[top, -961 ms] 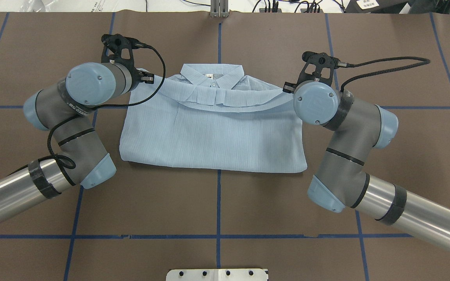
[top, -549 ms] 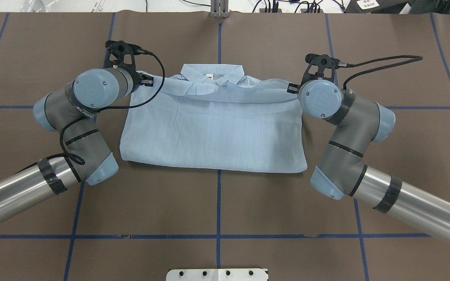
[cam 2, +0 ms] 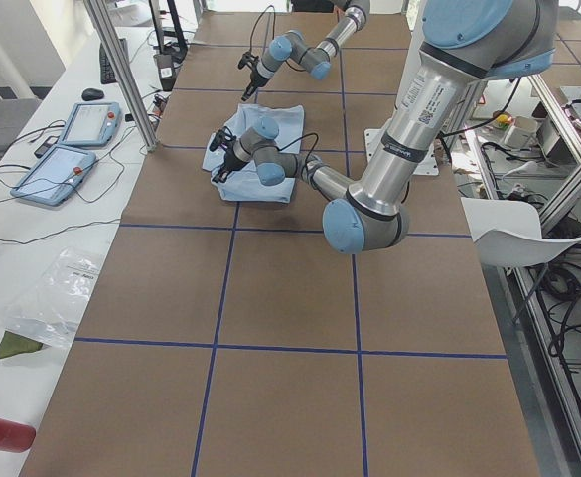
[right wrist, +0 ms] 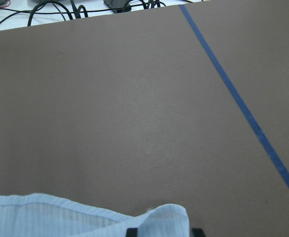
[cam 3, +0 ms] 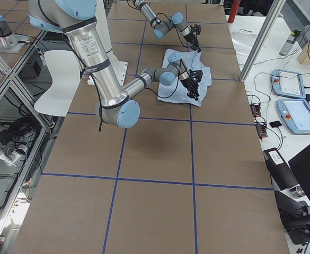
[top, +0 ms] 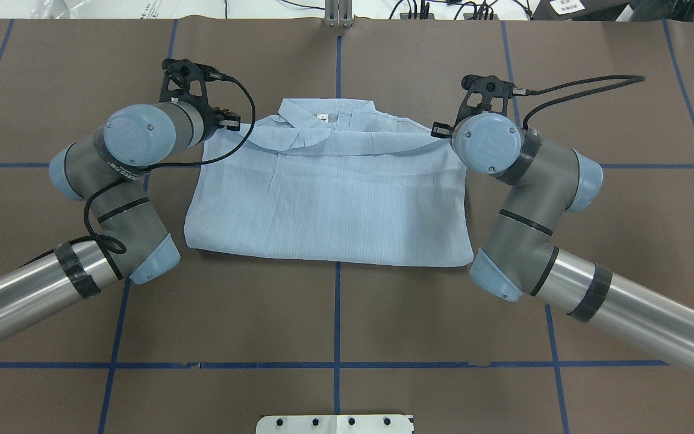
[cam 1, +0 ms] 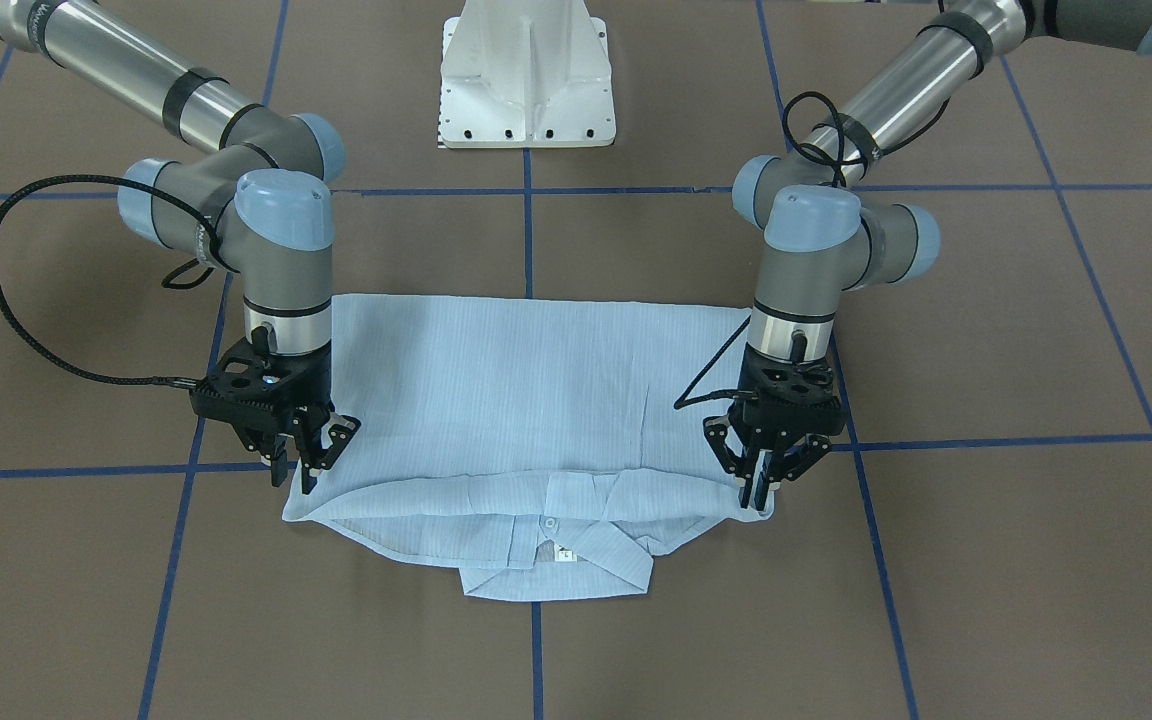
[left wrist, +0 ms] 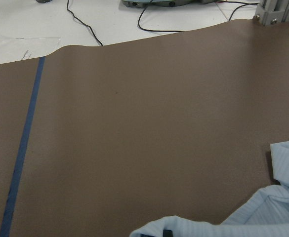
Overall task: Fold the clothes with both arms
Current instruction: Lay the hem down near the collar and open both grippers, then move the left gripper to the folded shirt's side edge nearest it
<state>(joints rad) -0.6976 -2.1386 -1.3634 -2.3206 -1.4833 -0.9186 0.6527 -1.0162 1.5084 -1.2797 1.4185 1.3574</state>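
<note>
The light-blue striped shirt lies flat on the brown table, its collar toward the far edge from the robot. It also shows in the overhead view. My left gripper is starting to open at one corner of a doubled-over shirt edge. My right gripper is opening at the other corner. Both are letting go of that edge low, just short of the collar, and it sags between them. The left wrist view shows shirt cloth at its bottom, and so does the right wrist view.
The white pedestal base stands on the robot's side of the shirt. Blue tape lines cross the brown table cover. A metal post and cables sit at the far edge. Tablets lie on a side table.
Both grippers have lowered the held shirt edge and started to open. The folded layer now covers the button placket and reaches the collar's base.
</note>
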